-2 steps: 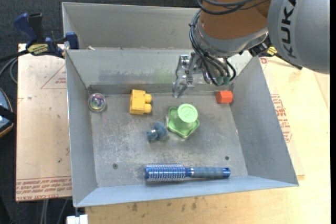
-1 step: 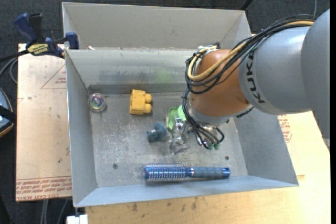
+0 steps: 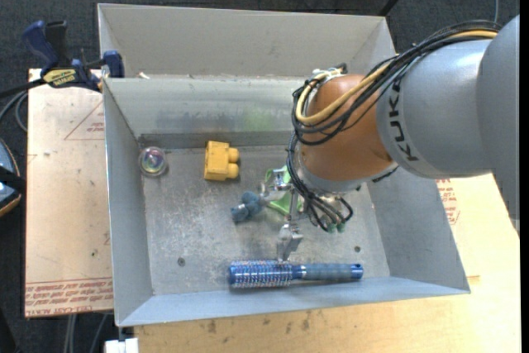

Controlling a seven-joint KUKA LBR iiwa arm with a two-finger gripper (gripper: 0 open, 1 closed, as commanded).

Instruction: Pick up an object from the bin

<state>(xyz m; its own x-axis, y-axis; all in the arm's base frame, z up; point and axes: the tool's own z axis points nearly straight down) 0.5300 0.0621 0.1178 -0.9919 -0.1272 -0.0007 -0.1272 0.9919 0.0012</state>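
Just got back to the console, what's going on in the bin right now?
The arm reaches in from the right, and its gripper is low over the floor of the bin, near the front. A blue hairbrush lies just in front of it, a small grey-blue thing to its left, and a green thing half hidden under the wrist. A yellow block and a shiny round thing lie apart at the back left. Nothing looks picked up yet.

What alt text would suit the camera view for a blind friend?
A robot arm reaches from the right into a grey metal bin, its gripper near a blue hairbrush by the near wall. A yellow block, a blue-grey piece and a shiny round thing lie beyond.
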